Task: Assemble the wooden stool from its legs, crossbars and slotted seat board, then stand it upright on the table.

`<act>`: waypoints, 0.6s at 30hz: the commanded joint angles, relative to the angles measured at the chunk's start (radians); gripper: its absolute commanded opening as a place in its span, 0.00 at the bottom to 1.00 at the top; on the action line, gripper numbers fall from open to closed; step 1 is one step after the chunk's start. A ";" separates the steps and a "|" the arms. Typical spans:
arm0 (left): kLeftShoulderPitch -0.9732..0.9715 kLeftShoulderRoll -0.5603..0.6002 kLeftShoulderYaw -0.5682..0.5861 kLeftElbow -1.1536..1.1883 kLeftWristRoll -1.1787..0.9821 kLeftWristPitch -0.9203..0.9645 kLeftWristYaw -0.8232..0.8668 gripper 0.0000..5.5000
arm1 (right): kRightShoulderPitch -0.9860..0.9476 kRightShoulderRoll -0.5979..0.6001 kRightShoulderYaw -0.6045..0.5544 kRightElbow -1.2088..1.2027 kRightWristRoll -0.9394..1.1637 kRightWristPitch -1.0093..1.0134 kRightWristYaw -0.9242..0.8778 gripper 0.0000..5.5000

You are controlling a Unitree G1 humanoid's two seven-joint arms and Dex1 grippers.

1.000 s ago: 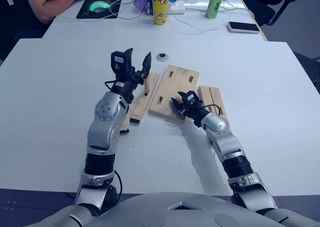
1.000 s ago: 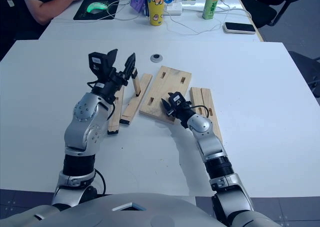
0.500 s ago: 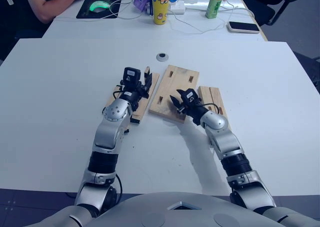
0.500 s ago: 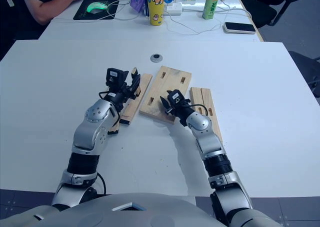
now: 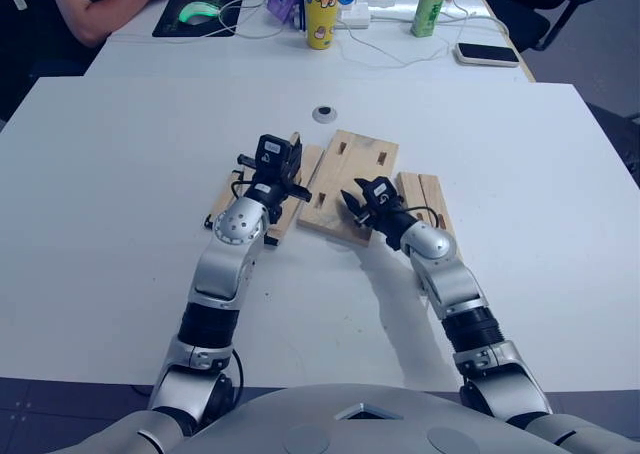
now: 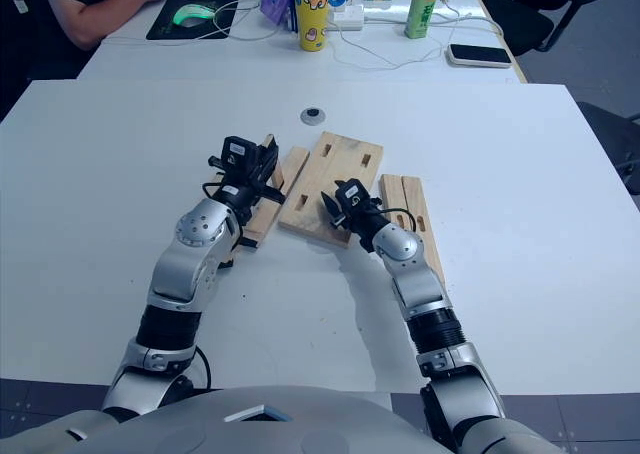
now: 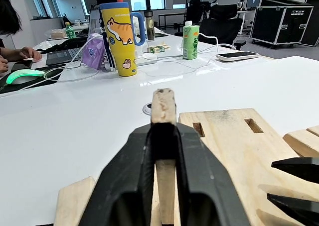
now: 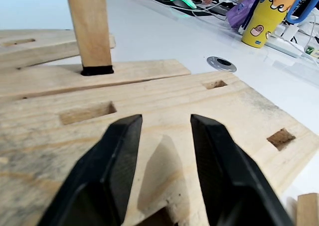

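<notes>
**A:** Head camera first. What's changing for you right now?

**B:** Your left gripper (image 5: pixel 287 169) is coming down. A second ago it was hanging high and spread wide; now it's sitting low over the table (image 5: pixel 120 174) and pinching the stick (image 5: pixel 295 140). That stick is standing up out of the leg plank (image 5: pixel 288 206), just beside the seat board (image 5: pixel 352 174). Your right gripper (image 5: pixel 352 200) is barely budging and is parking at the board's near edge. The spare planks (image 5: pixel 425 199) are lying flat on the board's right.

**A:** So where's that putting the build?

**B:** I'm guessing you're working the stick-into-leg joint. Nothing's looking like a stool yet, so you're sitting early in the job.

**A:** Left wrist camera?

**B:** Your left gripper (image 7: pixel 163 131) is clamping tight on the stick (image 7: pixel 163 102), with no gap showing. The stick is poking upright above the fingers (image 7: pixel 134 156), and the seat board (image 7: pixel 224 136) is lying flat just past it.

**A:** And the right wrist?

**B:** Your right gripper (image 8: pixel 163 119) is hanging partly open and gripping nothing, with its fingertips hovering low over the seat board (image 8: pixel 239 101). I'm not managing to tell if they're touching it. Past the board, the stick (image 8: pixel 89 22) is standing in its slot in the leg plank (image 8: pixel 50 79).
</notes>
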 commanded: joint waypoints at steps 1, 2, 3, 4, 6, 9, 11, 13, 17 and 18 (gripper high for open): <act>-0.068 -0.005 0.054 -0.040 -0.024 -0.051 -0.001 0.08 | -0.023 0.009 -0.034 0.002 0.013 0.018 -0.022 0.33; -0.095 -0.002 0.077 -0.052 -0.040 -0.052 -0.006 0.08 | -0.030 0.011 -0.054 -0.002 0.033 0.014 -0.024 0.33; -0.118 0.000 0.095 -0.060 -0.053 -0.049 -0.011 0.08 | -0.035 0.010 -0.068 -0.006 0.046 0.012 -0.021 0.33; -0.148 0.006 0.119 -0.067 -0.079 -0.040 -0.022 0.08 | -0.045 0.007 -0.093 -0.007 0.070 0.018 -0.011 0.36; -0.203 0.016 0.172 -0.073 -0.162 -0.017 -0.070 0.08 | -0.070 0.005 -0.168 -0.021 0.196 0.063 0.062 0.39; -0.254 0.029 0.231 -0.064 -0.312 0.039 -0.165 0.08 | -0.128 -0.023 -0.292 -0.021 0.422 0.177 0.188 0.49; -0.283 0.051 0.277 -0.046 -0.426 0.087 -0.239 0.08 | -0.190 -0.075 -0.377 0.022 0.541 0.265 0.257 0.54; -0.310 0.074 0.318 -0.026 -0.526 0.141 -0.298 0.08 | -0.236 -0.125 -0.432 0.064 0.623 0.349 0.313 0.60; -0.373 0.117 0.387 0.024 -0.710 0.259 -0.386 0.08 | -0.276 -0.186 -0.505 0.097 0.797 0.541 0.427 0.71; -0.395 0.130 0.407 0.049 -0.762 0.292 -0.412 0.08 | -0.278 -0.197 -0.525 0.102 0.857 0.606 0.461 0.75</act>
